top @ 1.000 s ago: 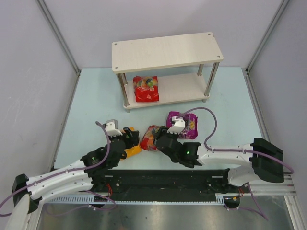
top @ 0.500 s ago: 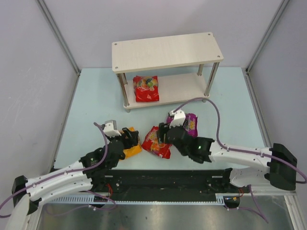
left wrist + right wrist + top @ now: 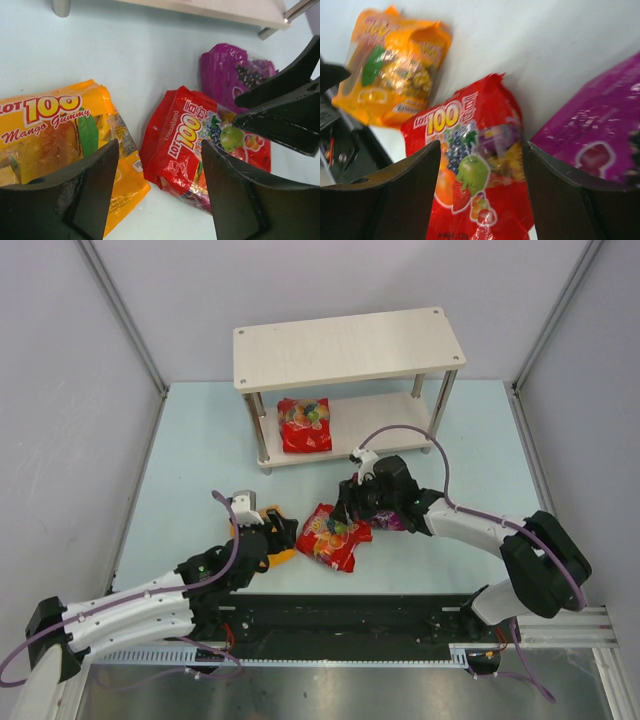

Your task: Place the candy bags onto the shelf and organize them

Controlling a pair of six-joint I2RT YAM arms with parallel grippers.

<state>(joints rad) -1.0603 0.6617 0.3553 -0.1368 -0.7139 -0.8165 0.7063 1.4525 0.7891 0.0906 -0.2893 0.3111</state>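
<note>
Candy bags, glossy plastic fruit-print pouches: one red pouch sat on the lower board of the pale two-tier wooden shelf. A second red pouch, an orange-yellow pouch and a purple pouch lay in front of the shelf. The left gripper and right gripper both hung with jaws apart, empty. Closing on the second red pouch could snag its purple neighbour. A second earlier that pouch lay bunched under the right gripper, which had since moved nearer the shelf.

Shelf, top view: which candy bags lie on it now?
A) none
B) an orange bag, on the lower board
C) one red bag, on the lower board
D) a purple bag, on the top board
C: one red bag lies on the lower board of the shelf; the second red bag, the orange bag and the purple bag lie on the table.
</note>
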